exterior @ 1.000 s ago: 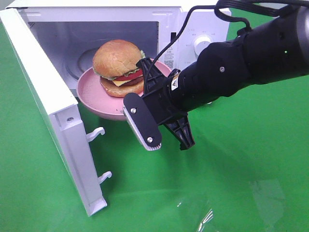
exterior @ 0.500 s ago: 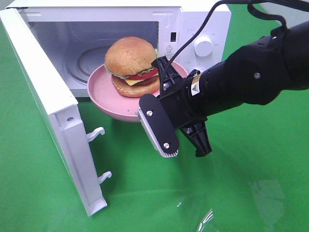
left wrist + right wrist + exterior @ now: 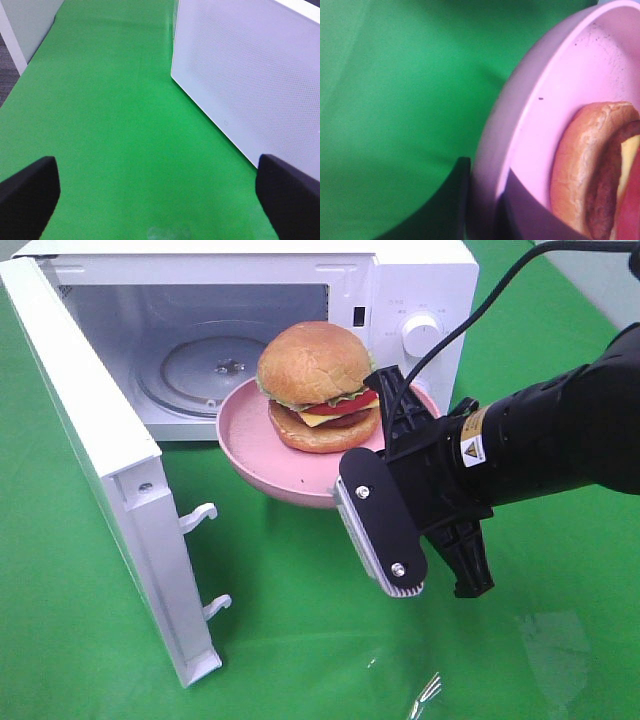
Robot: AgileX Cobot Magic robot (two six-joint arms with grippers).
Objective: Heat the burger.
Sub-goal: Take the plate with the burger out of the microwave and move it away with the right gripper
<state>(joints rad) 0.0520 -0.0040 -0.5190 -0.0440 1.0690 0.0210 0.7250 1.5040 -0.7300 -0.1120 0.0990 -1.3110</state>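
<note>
One burger, one pink plate, one microwave

A yellow triangular warning sign sits on a white sticker on the right arm. The microwave's control panel carries faint print around the knob, too small to read.

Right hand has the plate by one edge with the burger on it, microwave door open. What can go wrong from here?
1. The right hand pinches only the rim of the pink plate, held in the air: it may tilt or slip.
2. The burger sits loose on the plate, so a tilt or jerk could slide it off.
3. The plate hangs close to the microwave opening: its far rim could clip the frame or the open door.
</note>
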